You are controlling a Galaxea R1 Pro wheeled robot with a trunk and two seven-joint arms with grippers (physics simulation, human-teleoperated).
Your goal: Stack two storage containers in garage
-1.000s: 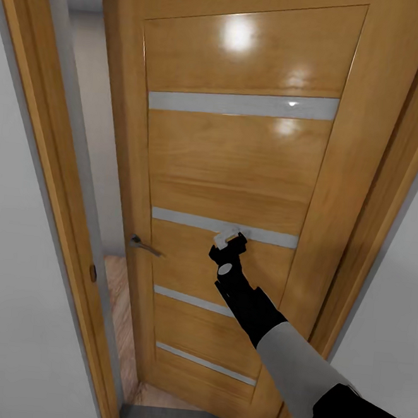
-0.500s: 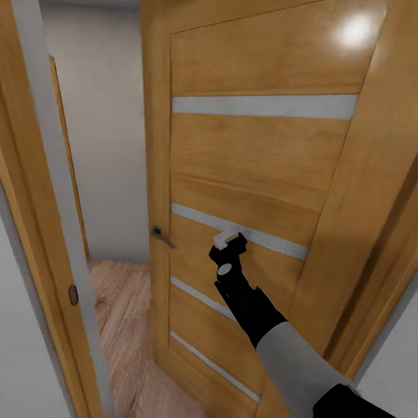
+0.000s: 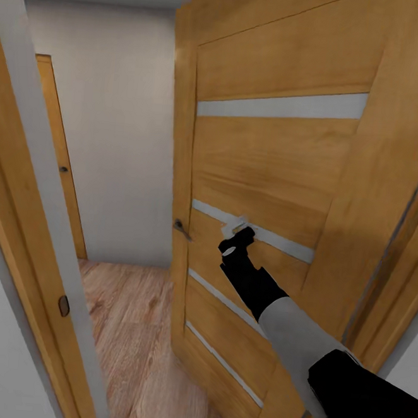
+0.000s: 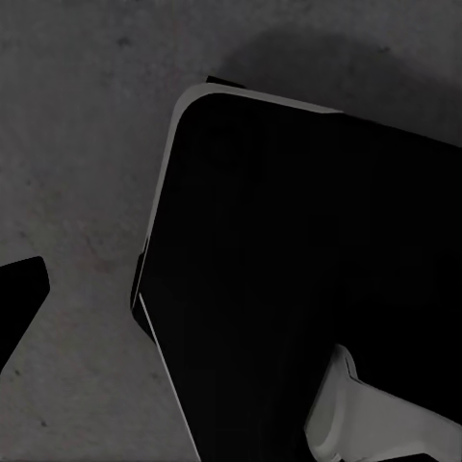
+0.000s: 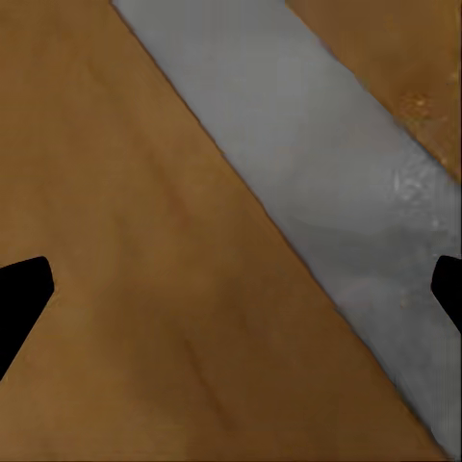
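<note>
The two storage containers are out of view. My right gripper (image 3: 235,226) is held out against a honey-coloured wooden door (image 3: 270,163), at one of its grey glass strips (image 3: 276,240), to the right of the lever handle (image 3: 182,228). In the right wrist view the right gripper (image 5: 231,289) is open, its two black fingertips (image 5: 21,298) wide apart with the door panel and a grey strip (image 5: 337,192) close in front. My left gripper (image 4: 231,294) points down at dark grey speckled floor (image 4: 87,173), one black fingertip (image 4: 19,298) at the picture's edge.
The door stands ajar, swung away from me. The door frame (image 3: 36,232) is close on the left. Beyond the gap lie light wood plank floor (image 3: 128,335), a white wall (image 3: 120,131) and another wooden door (image 3: 56,157). A black part of my own body (image 4: 308,269) is below the left wrist.
The door has swung further open, widening the gap and showing the plank floor and far wall. My right gripper has stayed against the door panel.
</note>
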